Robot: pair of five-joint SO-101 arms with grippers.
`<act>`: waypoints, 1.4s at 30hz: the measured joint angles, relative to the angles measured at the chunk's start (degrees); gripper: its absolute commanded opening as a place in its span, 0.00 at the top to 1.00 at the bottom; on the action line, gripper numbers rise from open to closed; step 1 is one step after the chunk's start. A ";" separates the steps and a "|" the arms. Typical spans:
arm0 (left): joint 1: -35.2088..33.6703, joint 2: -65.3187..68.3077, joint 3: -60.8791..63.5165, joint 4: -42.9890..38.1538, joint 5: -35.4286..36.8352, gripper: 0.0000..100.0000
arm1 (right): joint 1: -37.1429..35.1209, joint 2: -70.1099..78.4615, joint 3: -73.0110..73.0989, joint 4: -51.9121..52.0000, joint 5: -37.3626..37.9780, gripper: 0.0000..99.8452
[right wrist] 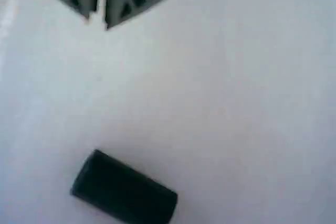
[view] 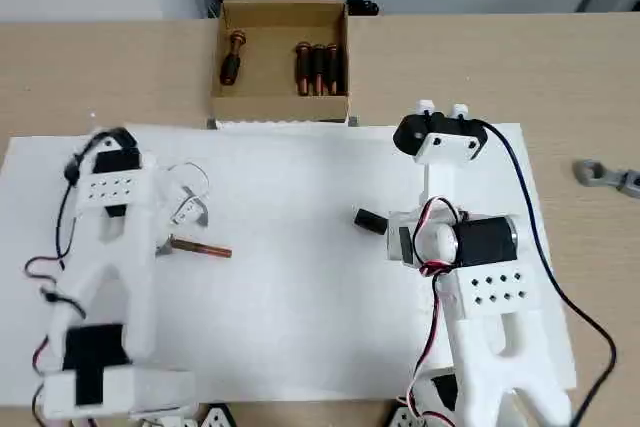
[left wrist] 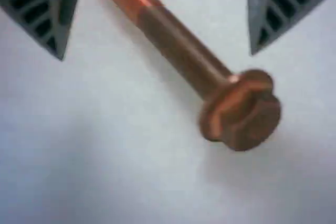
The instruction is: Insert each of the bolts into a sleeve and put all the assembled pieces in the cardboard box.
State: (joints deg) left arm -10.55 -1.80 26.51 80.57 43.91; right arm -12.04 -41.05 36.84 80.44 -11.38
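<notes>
The wooden bench (view: 580, 67) carries a large white sheet (view: 290, 297) that covers most of its near half. Both arms stand on this sheet: the left arm (view: 105, 247) on its left part and the right arm (view: 480, 277) on its right part.

The cardboard box (view: 283, 107) sits open on the bench just past the far edge of the sheet, about midway between the two arms. Four bolts already in their sleeves lie inside it. One tilted piece (view: 234, 57) lies by itself on the box's left side, and three pieces (view: 318, 69) lie side by side against its right wall.

The left gripper (left wrist: 156, 54) hangs low over the sheet with its jaws wide apart and holds nothing. A loose copper-coloured bolt (left wrist: 199, 66) lies flat on the sheet below it. In the left wrist view its shank runs between the two fingertips and its flanged hex head (left wrist: 244, 111) points away from them. In the high view the same bolt lies just beside the left arm.

The right gripper (right wrist: 97, 22) has its jaws drawn in to a thin slit and is empty. A short black sleeve (right wrist: 123, 187) lies on its side on the sheet, near the gripper but apart from it.

A small metal tool (view: 605, 177) lies on the bare bench at the right edge, well apart from the rest.
</notes>
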 measured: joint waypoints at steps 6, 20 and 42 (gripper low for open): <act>0.00 6.24 -0.88 -0.18 0.18 0.79 | 0.00 0.00 0.00 0.00 0.00 1.00; 0.79 9.76 -3.08 -4.13 0.09 1.00 | 0.00 0.00 0.00 0.00 0.00 1.00; 4.40 11.34 -26.02 16.26 -27.34 0.99 | -2.02 0.00 -1.32 0.00 0.00 1.00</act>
State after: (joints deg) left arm -6.15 9.54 0.48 96.84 16.57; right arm -14.07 -41.05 35.52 80.44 -11.38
